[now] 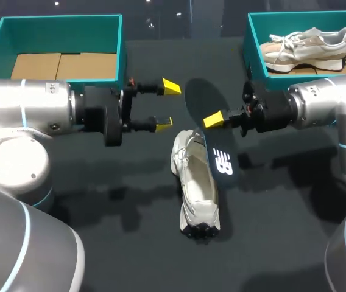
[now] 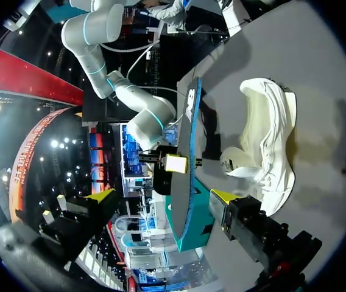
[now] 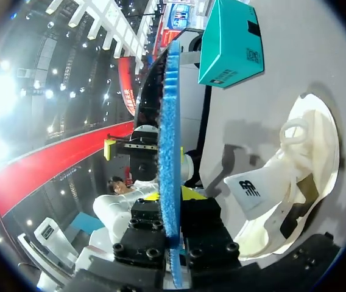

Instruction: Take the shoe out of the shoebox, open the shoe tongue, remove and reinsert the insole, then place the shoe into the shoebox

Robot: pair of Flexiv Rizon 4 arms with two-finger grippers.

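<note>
At the middle of the table (image 1: 130,243) lies a white shoe (image 1: 198,194), outside both boxes, resting lengthwise with its opening spread wide. In the right wrist view its tongue (image 3: 249,190) is folded out of the opening. A dark insole (image 1: 220,159) with a white logo is out of the shoe and held just over it. One end of the insole overlaps the shoe's right side in the head view; whether they touch cannot be told.

The right gripper (image 1: 213,120) comes in from the right, its fingers closed on the insole's two faces near mid-length. The right wrist view shows the insole's blue edge clamped between them.

The left gripper (image 1: 167,105) hangs just left of the insole. Its yellow-tipped fingers are spread wide and hold nothing.

At the far left corner sits a teal left box (image 1: 122,42) with only a cardboard floor showing. At the far right corner a teal right box (image 1: 247,36) holds a beige shoe (image 1: 307,44).
</note>
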